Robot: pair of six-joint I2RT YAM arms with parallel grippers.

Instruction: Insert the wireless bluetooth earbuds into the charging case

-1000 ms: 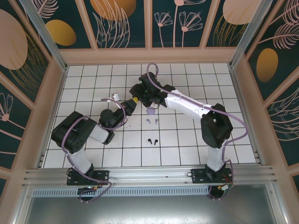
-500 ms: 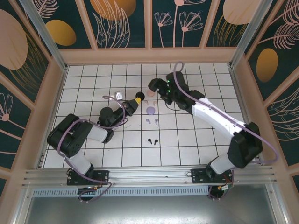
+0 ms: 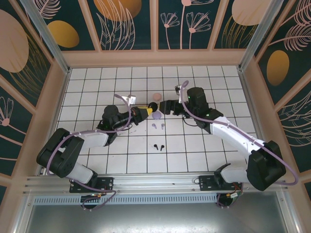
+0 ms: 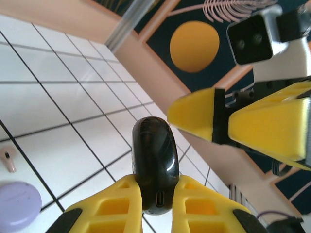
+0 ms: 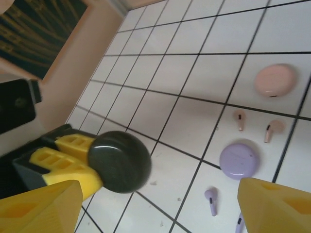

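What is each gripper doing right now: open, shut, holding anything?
Left gripper: shut on the black case, gripped on edge.
Right gripper: open, nothing between its fingers.

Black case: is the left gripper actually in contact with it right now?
Touching. The left wrist view shows both yellow fingers of the left gripper pressed against the black case on its two sides, no gap.
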